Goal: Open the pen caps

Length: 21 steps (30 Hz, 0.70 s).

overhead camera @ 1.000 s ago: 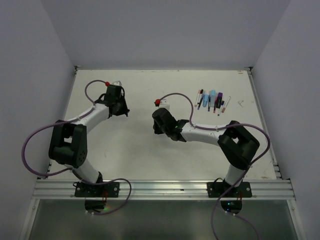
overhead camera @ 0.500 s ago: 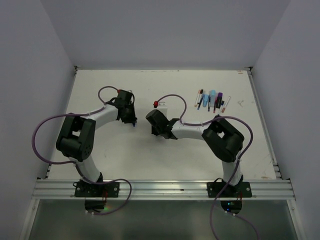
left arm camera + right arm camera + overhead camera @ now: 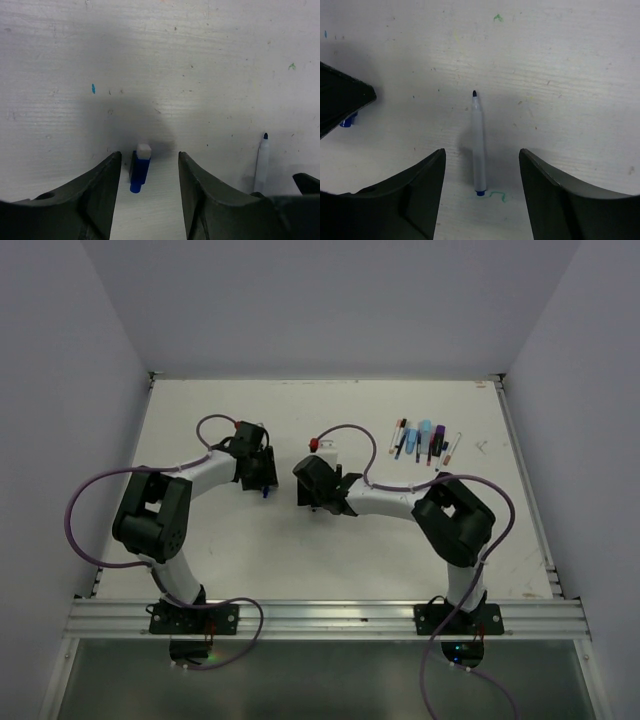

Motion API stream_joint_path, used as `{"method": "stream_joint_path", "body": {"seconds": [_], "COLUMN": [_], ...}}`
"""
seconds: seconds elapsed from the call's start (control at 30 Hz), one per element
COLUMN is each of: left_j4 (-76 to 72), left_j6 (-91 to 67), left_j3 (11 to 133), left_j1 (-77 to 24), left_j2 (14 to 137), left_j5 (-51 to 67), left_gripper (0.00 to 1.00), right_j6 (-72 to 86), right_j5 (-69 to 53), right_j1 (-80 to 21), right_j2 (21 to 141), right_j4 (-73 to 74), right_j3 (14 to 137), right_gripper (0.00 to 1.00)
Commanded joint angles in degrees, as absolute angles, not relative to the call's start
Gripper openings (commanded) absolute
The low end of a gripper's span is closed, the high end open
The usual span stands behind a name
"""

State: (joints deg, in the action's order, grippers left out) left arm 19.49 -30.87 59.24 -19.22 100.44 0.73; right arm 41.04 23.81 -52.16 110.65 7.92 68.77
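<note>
Right, blue cap (image 3: 140,169) lies flat on the table (image 3: 210,60) in the gap of the left gripper (image 3: 148,157), nearer its left finger, not pinched. Fingers are spread; I can't tell if the cap touches that finger. The cap's long axis runs roughly along the fingers. Its white end points forward, away from the wrist, leaning slightly right.

The uncapped pen (image 3: 479,145) lies flat between the fingers of the right gripper (image 3: 481,152), which are also spread and clear of the barrel on both sides. Long axis is almost parallel to the fingers: dark tip forward, blue butt end back toward the wrist.

In the left wrist view the same pen sits right of the left gripper's right finger. In the right wrist view the cap peeks out under the left gripper's black body, off to the left.

Nearby: a green scribble (image 3: 498,196) just beside the pen's butt end and a small blue mark (image 3: 93,89) ahead-left of the left gripper. The remaining pens (image 3: 425,440) sit grouped well apart, beyond the right arm. Nothing blocks cap or pen.
</note>
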Motion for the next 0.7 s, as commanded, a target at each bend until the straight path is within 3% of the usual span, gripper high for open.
{"method": "stream_joint_path", "body": {"seconds": [0.0,0.23,0.53,0.67], "left_j4": [19.95,20.30,21.09,21.36], "left_j6": [-31.03,-31.20,-30.94,-27.52], "left_j3": [59.06,58.97,59.85,59.42], "left_j1": [-19.42,-19.42,-18.11,-16.97], "left_j2": [100.81,99.67,84.56,77.02], "left_j5": [0.88,0.97,-4.39,-7.47], "left_gripper": [0.53,0.58,0.97,1.00], "right_j6": [39.03,35.07,31.73,30.77], "right_j5": [27.95,25.93,21.36,20.92], "right_j1": [-50.54,-41.34,-26.46,-22.68], "right_j2": [103.11,98.18,103.79,108.10], "right_j4": [11.07,13.53,17.40,18.81], "right_j3": [71.81,70.84,76.45,80.41], "right_gripper": [0.65,0.70,0.61,0.57]}}
